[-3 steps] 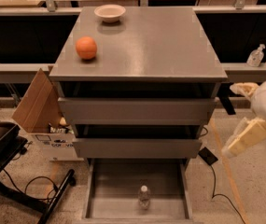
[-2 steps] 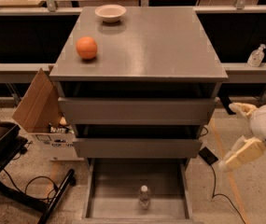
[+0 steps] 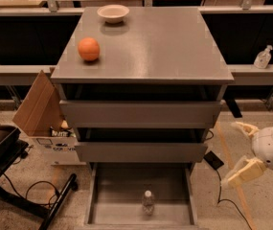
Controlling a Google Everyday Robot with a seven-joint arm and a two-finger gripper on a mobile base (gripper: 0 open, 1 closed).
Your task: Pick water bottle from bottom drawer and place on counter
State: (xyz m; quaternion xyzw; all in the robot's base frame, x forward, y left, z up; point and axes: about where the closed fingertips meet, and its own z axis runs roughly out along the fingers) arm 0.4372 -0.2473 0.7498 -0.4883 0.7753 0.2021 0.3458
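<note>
The water bottle [image 3: 148, 201], clear with a white cap, stands upright in the open bottom drawer [image 3: 107, 198], near the drawer's front middle. The grey counter [image 3: 160, 42] tops the cabinet above it. My gripper [image 3: 236, 150] is at the right of the cabinet, at the height of the lower drawers, well clear of the bottle. Its two cream fingers are spread apart and hold nothing.
An orange ball [image 3: 88, 49] and a white bowl [image 3: 113, 12] sit on the counter's left and back. An open cardboard box [image 3: 42, 114] stands left of the cabinet. Pump bottles [image 3: 263, 57] stand on the right shelf. Cables lie on the floor.
My gripper has dropped lower along the cabinet's right side, from the upper drawers' height to the lower drawers' height. The bottle and drawer have not moved.
</note>
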